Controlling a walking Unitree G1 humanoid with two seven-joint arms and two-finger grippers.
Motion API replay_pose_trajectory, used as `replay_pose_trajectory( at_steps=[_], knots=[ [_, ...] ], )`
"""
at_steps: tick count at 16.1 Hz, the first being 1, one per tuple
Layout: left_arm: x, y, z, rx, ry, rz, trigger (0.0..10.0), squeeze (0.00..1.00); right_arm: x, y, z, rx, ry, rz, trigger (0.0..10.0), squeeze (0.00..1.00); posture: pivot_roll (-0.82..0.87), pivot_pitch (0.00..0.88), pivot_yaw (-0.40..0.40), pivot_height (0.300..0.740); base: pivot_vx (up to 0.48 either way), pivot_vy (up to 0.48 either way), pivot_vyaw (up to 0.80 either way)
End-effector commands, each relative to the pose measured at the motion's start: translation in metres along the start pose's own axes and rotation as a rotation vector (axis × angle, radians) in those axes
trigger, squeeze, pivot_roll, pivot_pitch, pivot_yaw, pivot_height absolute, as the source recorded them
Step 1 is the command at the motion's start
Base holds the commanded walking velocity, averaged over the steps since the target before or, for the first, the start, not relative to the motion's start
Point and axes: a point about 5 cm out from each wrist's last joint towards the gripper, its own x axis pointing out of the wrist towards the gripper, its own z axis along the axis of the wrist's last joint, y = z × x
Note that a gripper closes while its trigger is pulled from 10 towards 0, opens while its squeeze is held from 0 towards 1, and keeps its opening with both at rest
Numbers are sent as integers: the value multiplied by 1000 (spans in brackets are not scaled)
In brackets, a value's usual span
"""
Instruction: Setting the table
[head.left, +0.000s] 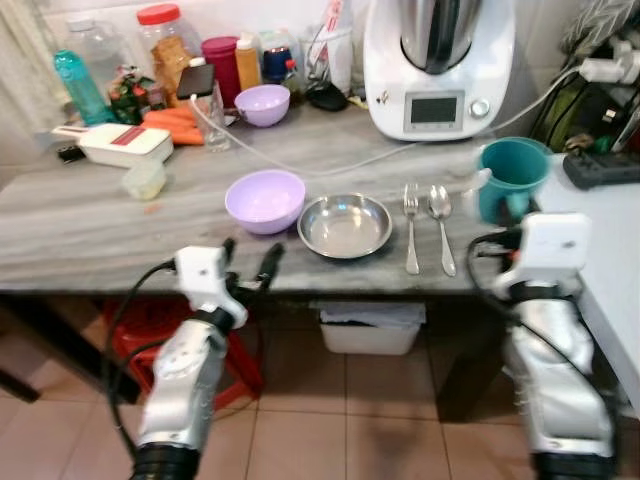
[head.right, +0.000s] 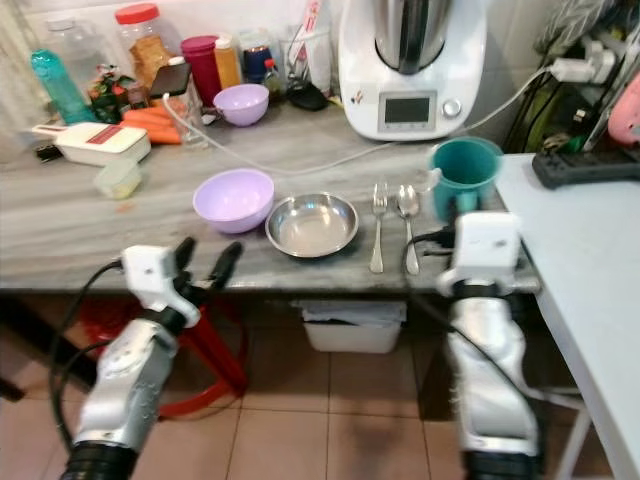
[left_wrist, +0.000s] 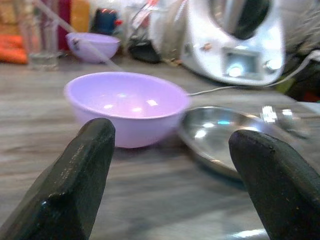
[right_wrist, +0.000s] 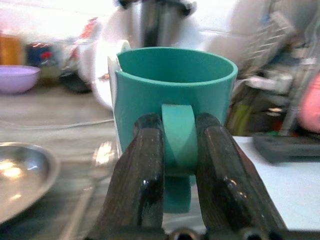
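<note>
Grey wood-grain worktop (head.left: 60, 235) runs across the scene. At its front edge the left gripper (head.left: 249, 265) hovers with fingers spread wide, empty, just short of a lilac bowl (head.left: 265, 199). Toward the right end, the right gripper (right_wrist: 177, 165) pinches the handle of a teal mug (head.left: 512, 177). Between bowl and mug sit a steel dish (head.left: 345, 225), fork (head.left: 411, 230) and spoon (head.left: 441, 226). Along the back edge stand a white kitchen machine (head.left: 438, 62) and a second lilac bowl (head.left: 262, 104).

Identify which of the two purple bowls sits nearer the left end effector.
The purple bowl beside the steel plate at the table's front; the other purple bowl stands back among the jars.
</note>
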Motion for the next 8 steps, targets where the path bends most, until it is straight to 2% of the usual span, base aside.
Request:
replay_pose_trajectory(
  at_steps=[1,7,8],
  knots=[
    [0,-2,4,-2,-11,-2,10000,0,2,-4,7,-3,-32,-8,10000,0,-126,67,82,740,356,0,0],
    [-7,5,6,-4,-11,26,10000,0,2,-3,7,-9,-34,1,10000,0,-127,71,82,740,359,0,0],
    [-8,4,9,-21,-33,31,10000,0,2,-1,8,-11,-41,16,10000,0,-127,71,82,740,0,0,0]
  ],
)
